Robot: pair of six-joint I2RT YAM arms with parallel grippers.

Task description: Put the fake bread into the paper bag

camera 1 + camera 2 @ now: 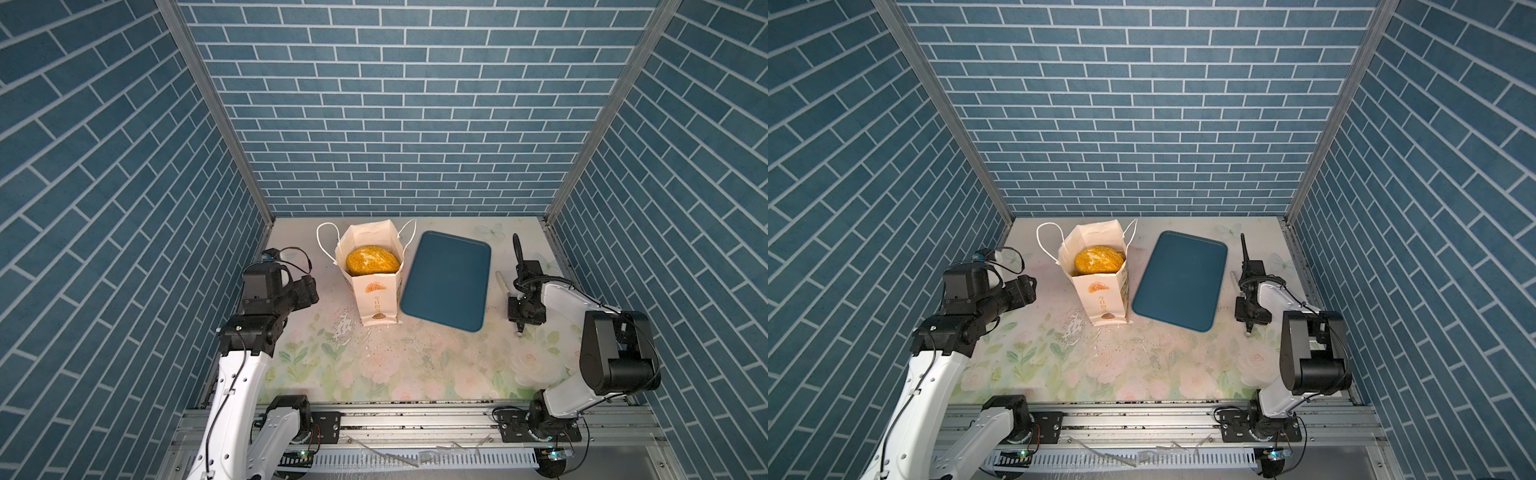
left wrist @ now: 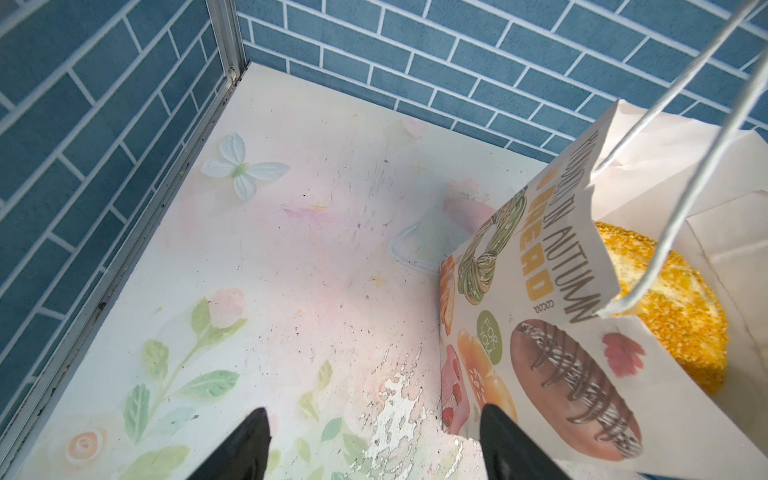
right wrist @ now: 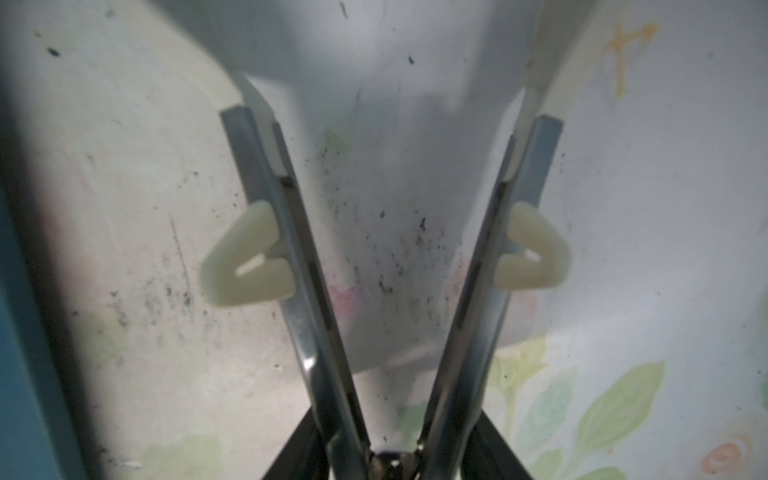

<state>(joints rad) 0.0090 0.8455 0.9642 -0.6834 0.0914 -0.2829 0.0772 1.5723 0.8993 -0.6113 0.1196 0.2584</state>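
The cream paper bag (image 1: 376,297) stands upright and open at the back of the table, seen in both top views. A golden oval loaf of fake bread (image 1: 372,260) lies in its mouth, and shows in the left wrist view as the bread (image 2: 673,324) behind the bag's printed side (image 2: 540,332). My left gripper (image 2: 374,415) hangs open and empty just left of the bag. My right gripper (image 3: 390,457) is right of the tray, part open over a pair of metal tongs (image 3: 307,291) whose arms are spread with nothing between them.
A dark blue tray (image 1: 446,280) lies bare, right of the bag. The tongs (image 1: 516,249) reach toward the back wall. Blue brick walls close in three sides. A metal rail (image 1: 415,419) runs along the front edge. The bag's cord handle (image 2: 623,166) hangs over the left wrist view.
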